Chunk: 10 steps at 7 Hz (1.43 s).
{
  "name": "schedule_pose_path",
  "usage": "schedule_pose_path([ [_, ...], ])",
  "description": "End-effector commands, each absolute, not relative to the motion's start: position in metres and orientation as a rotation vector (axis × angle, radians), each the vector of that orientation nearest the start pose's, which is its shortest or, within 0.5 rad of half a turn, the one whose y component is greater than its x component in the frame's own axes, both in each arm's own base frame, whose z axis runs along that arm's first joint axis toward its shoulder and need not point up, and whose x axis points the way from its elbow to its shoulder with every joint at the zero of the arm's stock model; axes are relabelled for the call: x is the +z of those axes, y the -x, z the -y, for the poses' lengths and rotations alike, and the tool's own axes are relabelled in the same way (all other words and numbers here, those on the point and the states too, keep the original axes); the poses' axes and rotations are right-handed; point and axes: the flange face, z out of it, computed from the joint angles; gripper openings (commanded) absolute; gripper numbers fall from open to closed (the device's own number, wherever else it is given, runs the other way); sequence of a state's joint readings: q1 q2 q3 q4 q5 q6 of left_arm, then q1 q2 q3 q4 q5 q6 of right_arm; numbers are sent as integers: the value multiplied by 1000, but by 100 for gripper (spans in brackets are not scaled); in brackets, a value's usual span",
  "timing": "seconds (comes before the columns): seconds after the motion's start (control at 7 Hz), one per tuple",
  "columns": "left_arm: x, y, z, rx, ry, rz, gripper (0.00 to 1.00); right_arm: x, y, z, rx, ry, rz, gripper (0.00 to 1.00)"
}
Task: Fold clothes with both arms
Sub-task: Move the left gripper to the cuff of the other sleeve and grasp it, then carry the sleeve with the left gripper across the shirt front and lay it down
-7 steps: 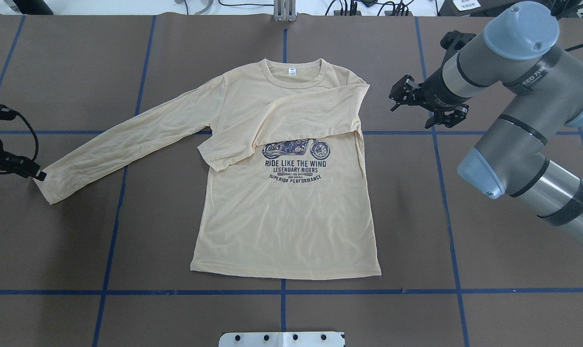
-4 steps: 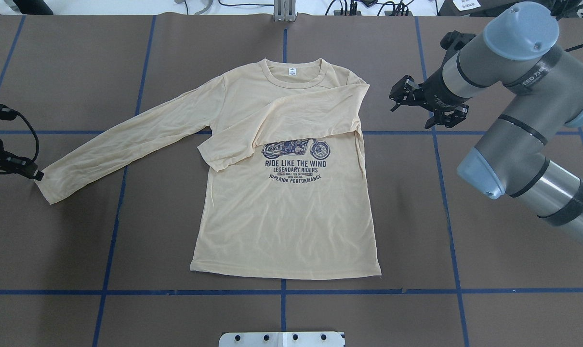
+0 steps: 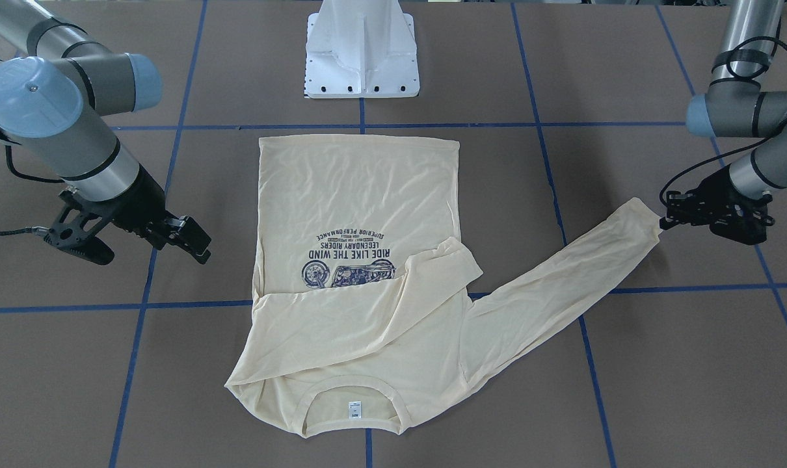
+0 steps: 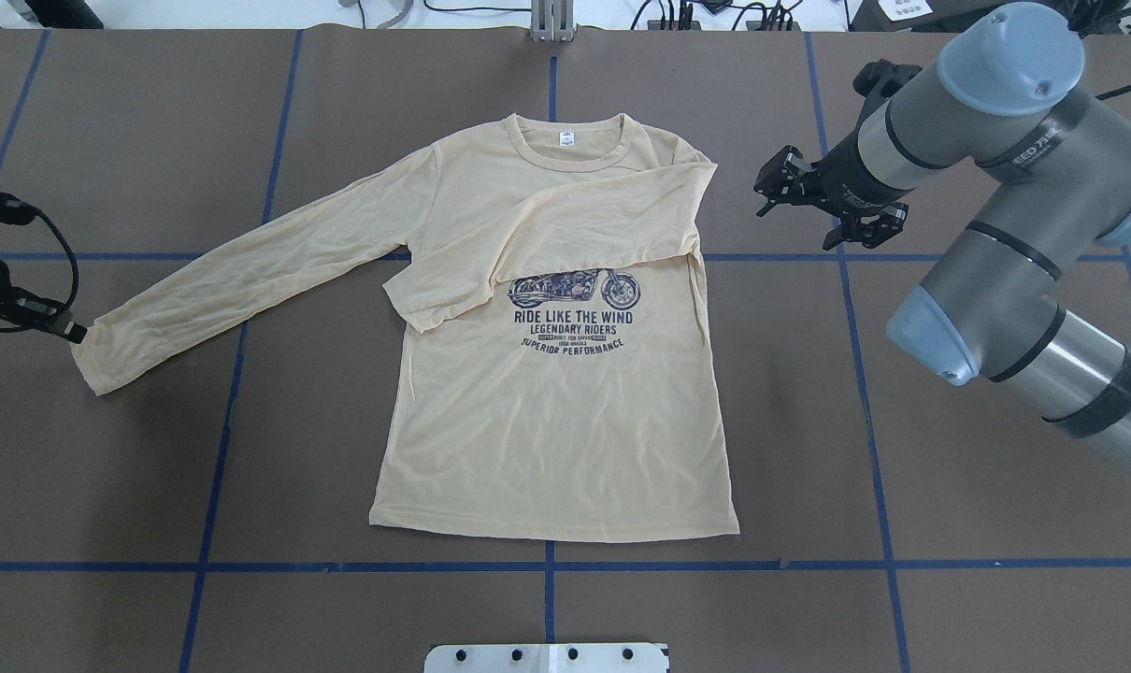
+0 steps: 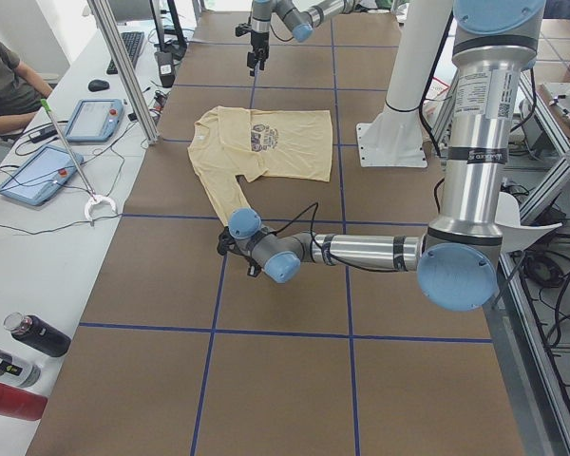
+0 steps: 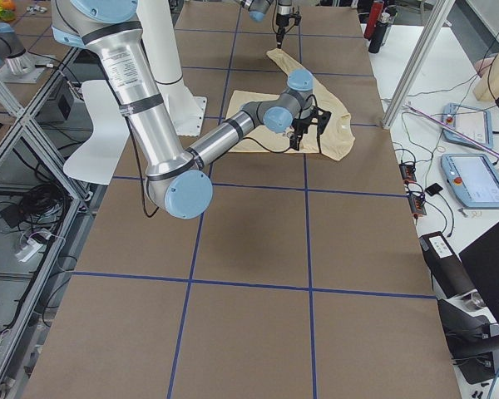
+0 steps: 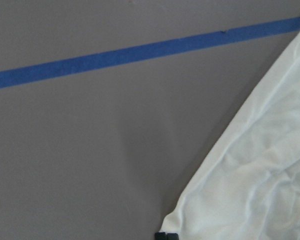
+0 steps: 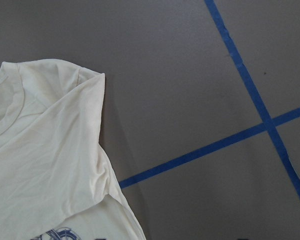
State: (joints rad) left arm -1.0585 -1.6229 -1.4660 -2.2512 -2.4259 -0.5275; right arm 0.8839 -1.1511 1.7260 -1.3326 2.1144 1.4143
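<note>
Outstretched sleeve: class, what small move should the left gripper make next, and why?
Probably lift the cuff slightly and begin carrying it toward the chest. The left gripper looks pinched on that cuff, the other sleeve already lies folded across the chest, and this one lies extended.

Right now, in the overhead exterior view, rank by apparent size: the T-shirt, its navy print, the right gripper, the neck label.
1. T-shirt, by far the largest.
2. navy print and right gripper look about alike. The gripper may be nearer the camera, so I won't split them.
3. neck label, smallest.
</note>
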Motion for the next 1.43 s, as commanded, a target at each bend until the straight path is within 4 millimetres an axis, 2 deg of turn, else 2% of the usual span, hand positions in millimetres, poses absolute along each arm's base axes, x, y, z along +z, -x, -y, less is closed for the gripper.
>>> schedule_pose_path([
  [0.0,511,-212,490,248,-97,-1081,0,328,333,544,460,53,945,90],
  [0.14,434,-217,510,226,-115,-1097,0,336,328,545,471,54,935,90],
  [0.29,355,-234,536,185,-98,-1099,0,344,318,548,472,48,926,90],
  [0.43,288,-253,558,130,-83,-1125,0,364,307,547,441,32,902,90],
  [0.57,243,-279,565,79,-47,-1162,0,380,294,549,407,10,883,90],
  [0.71,211,-298,564,65,-34,-1186,0,390,283,551,393,-2,869,90],
  [0.86,179,-312,573,42,-37,-1203,0,394,278,552,392,-4,865,90],
  [1.0,156,-328,575,58,-93,-1217,0,395,272,552,398,-8,865,90],
  [1.14,149,-349,571,50,-119,-1243,0,392,270,549,398,-12,869,90],
  [1.29,128,-386,567,17,-132,-1271,0,390,270,549,396,-15,873,90],
])
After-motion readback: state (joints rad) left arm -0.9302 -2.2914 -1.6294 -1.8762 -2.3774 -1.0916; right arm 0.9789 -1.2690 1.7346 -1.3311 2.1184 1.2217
